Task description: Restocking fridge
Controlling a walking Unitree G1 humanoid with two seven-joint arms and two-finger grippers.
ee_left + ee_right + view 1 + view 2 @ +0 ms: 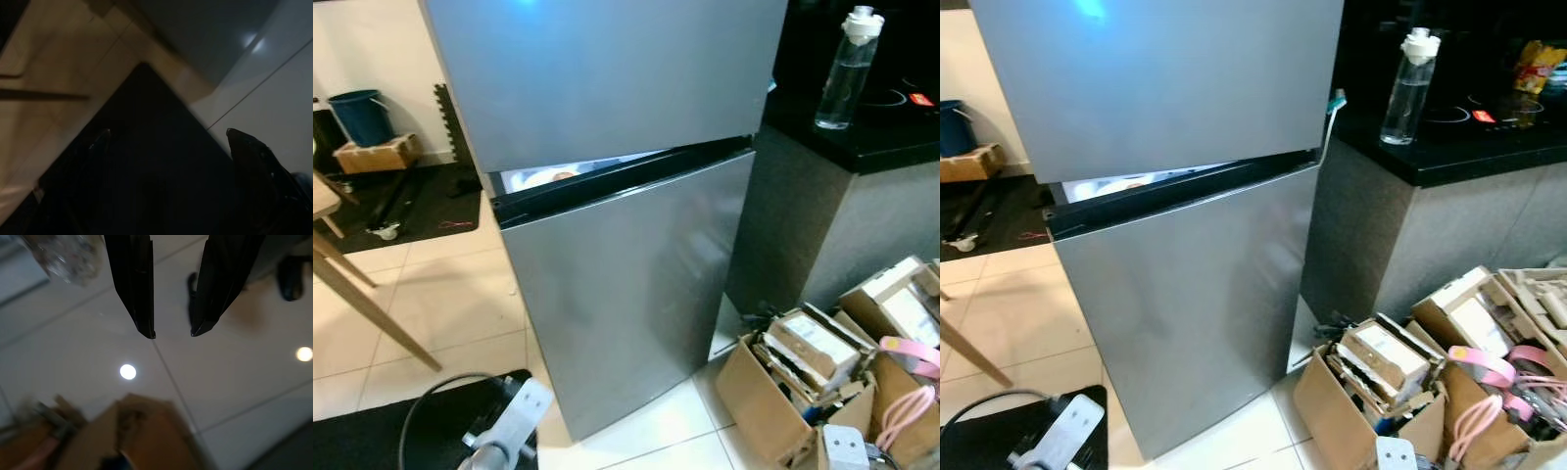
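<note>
Head cameras downward on fridge; wrists floorward.

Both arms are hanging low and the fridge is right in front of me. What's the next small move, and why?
Probably raise the left pincer to the exposed top edge of the lower fridge door and pull it wider. That door already stands slightly ajar, showing a lit gap under the upper door. Both pincers are open and empty; the right pincer hangs over floor tiles by the cardboard boxes.
</note>
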